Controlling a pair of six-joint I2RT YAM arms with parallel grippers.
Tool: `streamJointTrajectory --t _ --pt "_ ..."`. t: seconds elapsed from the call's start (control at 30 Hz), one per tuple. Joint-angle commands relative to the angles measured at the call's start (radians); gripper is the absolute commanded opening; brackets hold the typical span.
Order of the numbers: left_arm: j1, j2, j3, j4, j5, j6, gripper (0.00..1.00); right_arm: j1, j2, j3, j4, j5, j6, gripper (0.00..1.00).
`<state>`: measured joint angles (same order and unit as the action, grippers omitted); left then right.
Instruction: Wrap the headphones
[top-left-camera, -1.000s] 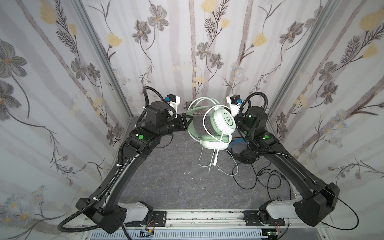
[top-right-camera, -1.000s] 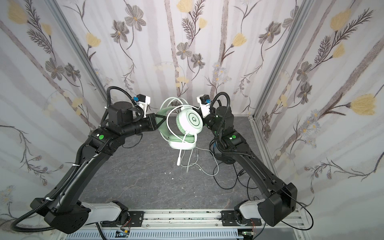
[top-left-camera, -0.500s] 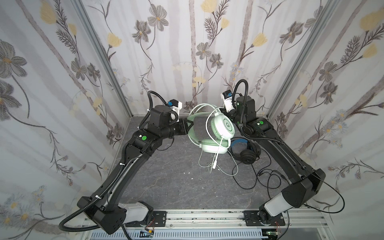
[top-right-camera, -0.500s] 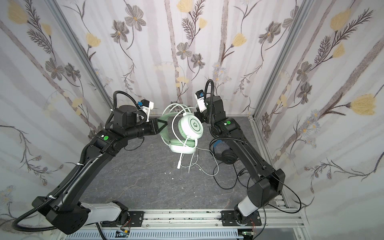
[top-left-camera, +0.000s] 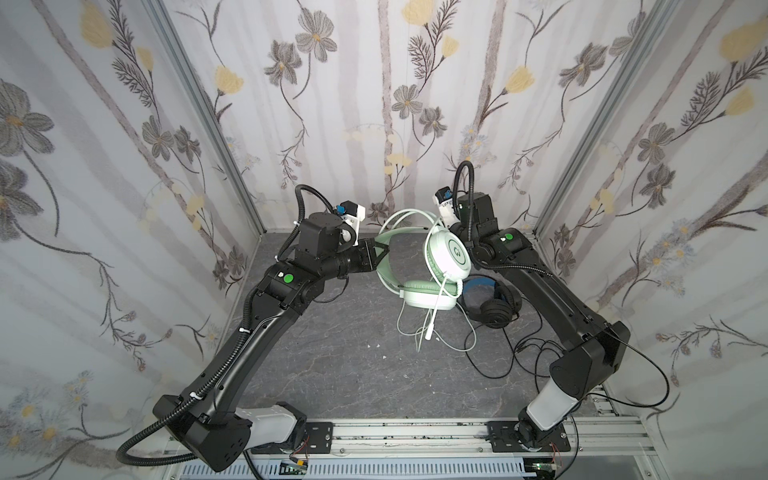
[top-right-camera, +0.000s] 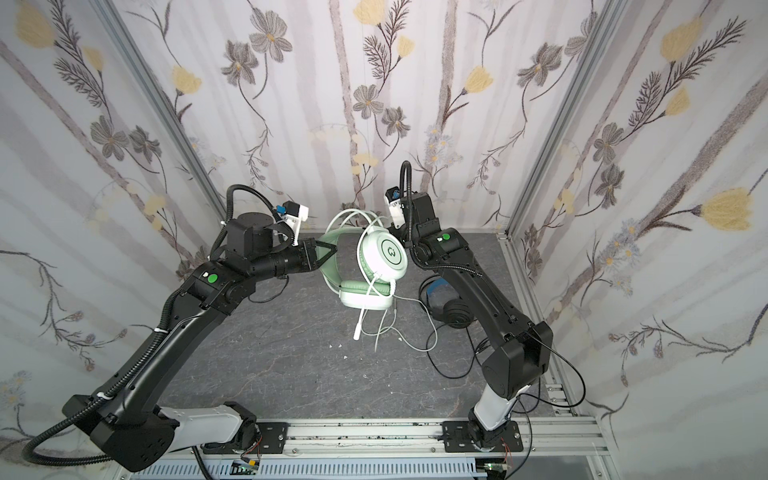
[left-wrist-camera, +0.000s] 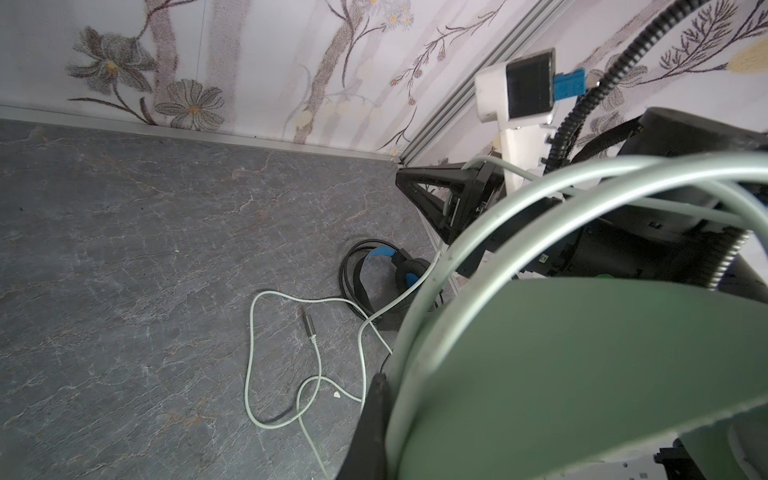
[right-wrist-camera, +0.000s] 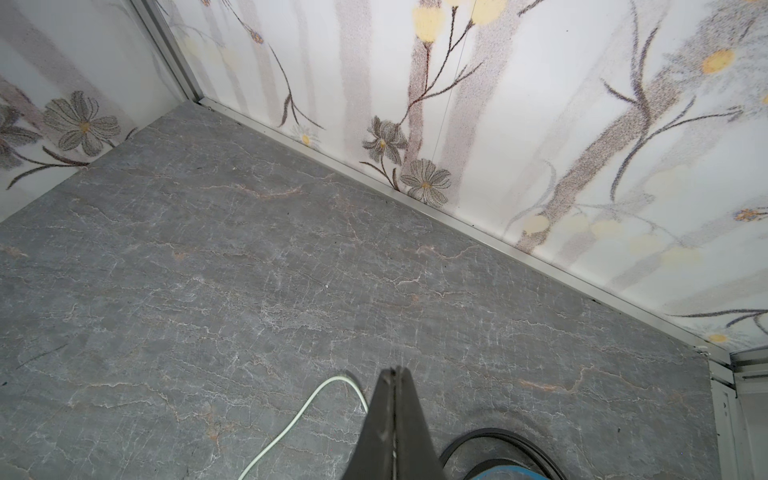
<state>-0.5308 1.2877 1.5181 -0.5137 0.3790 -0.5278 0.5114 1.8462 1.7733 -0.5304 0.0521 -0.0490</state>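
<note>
Left gripper (top-left-camera: 381, 249) clamped on padded headband of mint headset (top-left-camera: 446, 257). Headset held clear of table (top-left-camera: 332, 353), earcups hanging beyond gripper tip, toward right gripper (right-wrist-camera: 395, 386). Whitish cable (left-wrist-camera: 248, 353) loops round earcup close to right gripper, rest trails to table below it. Right gripper jaws pressed together, just behind mint earcup; cannot tell whether cable is pinched. Black headset (top-left-camera: 494, 309) flat on table below right gripper, well apart from left gripper.
</note>
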Motion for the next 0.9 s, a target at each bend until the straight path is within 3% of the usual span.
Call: streamJointTrajectory --t 0.0,0.2,0.37,0.87 --pt "-0.001 -0.001 -0.002 0.166 0.053 -0.082 0.0 0.0 -0.019 -0.033 0.036 -0.033 0.018 0.03" --pt "0.0 0.01 0.02 0.231 0.051 -0.126 0.0 0.001 -0.106 -0.18 0.215 -0.151 0.047 0.26" --pt "0.003 0.019 0.055 0.223 0.051 -0.121 0.0 -0.001 -0.208 -0.38 0.471 -0.26 0.094 0.45" --pt "0.01 0.035 0.136 0.251 0.003 -0.161 0.0 0.0 -0.22 -0.647 0.917 -0.445 0.292 0.48"
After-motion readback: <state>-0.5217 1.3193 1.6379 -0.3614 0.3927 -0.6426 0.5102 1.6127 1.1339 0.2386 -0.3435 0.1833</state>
